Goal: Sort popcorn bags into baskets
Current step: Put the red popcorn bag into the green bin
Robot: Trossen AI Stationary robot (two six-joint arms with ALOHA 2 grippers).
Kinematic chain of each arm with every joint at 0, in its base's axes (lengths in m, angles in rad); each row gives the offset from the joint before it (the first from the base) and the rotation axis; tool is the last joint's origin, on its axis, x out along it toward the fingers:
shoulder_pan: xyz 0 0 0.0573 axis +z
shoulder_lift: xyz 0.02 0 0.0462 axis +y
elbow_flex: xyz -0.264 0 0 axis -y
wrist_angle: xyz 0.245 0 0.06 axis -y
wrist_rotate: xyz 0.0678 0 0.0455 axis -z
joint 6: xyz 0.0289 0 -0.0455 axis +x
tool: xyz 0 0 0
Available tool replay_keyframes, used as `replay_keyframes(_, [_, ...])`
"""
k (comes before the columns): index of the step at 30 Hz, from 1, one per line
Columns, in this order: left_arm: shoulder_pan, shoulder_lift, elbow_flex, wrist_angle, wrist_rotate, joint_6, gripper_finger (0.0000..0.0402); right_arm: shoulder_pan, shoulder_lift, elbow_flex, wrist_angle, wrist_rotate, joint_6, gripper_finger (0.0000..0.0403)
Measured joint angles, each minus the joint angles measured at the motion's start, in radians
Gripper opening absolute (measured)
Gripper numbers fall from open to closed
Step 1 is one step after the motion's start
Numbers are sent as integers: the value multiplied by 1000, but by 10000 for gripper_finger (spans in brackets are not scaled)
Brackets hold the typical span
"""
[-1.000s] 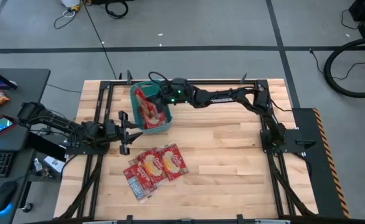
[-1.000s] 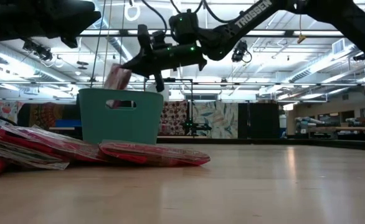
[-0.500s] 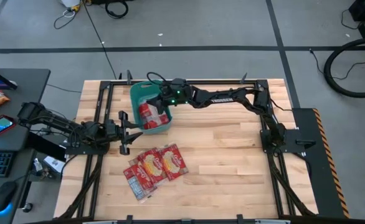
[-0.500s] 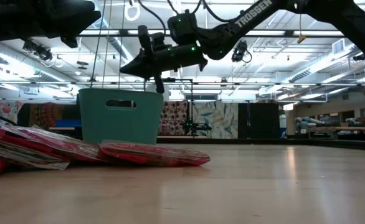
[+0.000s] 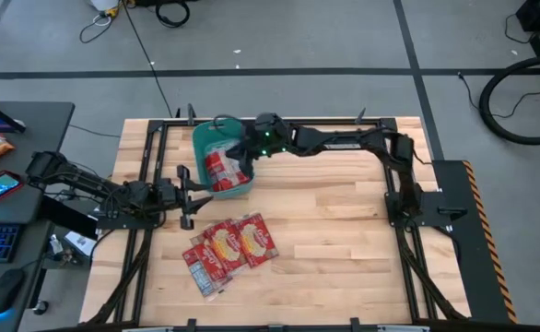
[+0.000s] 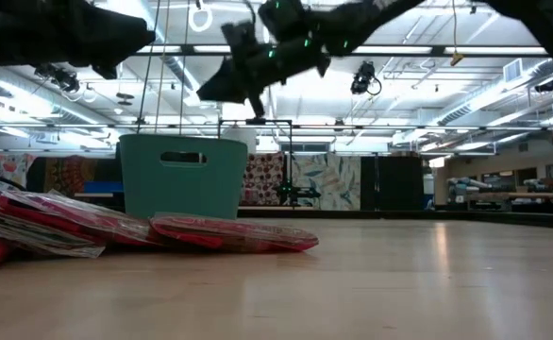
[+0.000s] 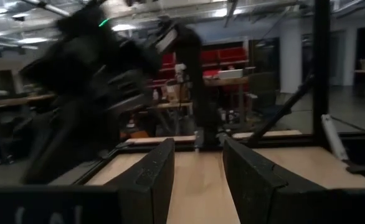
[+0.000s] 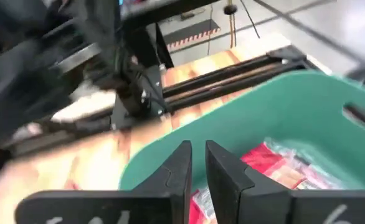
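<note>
The teal basket [image 5: 201, 148] stands at the table's far left and holds red popcorn bags [image 5: 221, 170]. My right gripper [image 5: 240, 155] hovers above the basket's right part, open by a narrow gap and empty. The right wrist view looks past its fingers [image 8: 198, 165] onto the basket's rim [image 8: 282, 102] and the bags inside [image 8: 276, 163]. In the low view it hangs well over the basket [image 6: 182, 175]. Several more bags [image 5: 228, 247] lie flat in an overlapping pile on the table, near of the basket. My left gripper [image 5: 188, 195] waits open, just beyond the left end of that pile.
Black frame rails [image 5: 150, 148] run along the table's left, right and far edges. Bare wood [image 5: 334, 240] fills the table's right half. In the low view the pile of bags [image 6: 234, 233] lies in front of the basket. A desk with a keyboard stands left of the table.
A bag that stood tilted out of the basket below my right gripper has dropped and now lies inside it. The right gripper has let go of it, then risen higher above the basket and drawn slightly toward the table's right.
</note>
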Motion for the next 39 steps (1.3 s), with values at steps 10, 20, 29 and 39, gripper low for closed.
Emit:
replay_keyframes(10, [0,0,0,-8,-100,-1,144,236,-93,0,-282,56,-360,52])
replay_keyframes(20, [0,0,0,-6,-100,-29,144,497,-25,1,-437,447,-360,57])
replay_keyframes(29, [0,0,0,-12,-100,-35,144,623,106,0,-423,443,-227,142])
replay_keyframes(39, [0,0,0,-12,-100,-53,144,696,224,0,-331,519,-217,255])
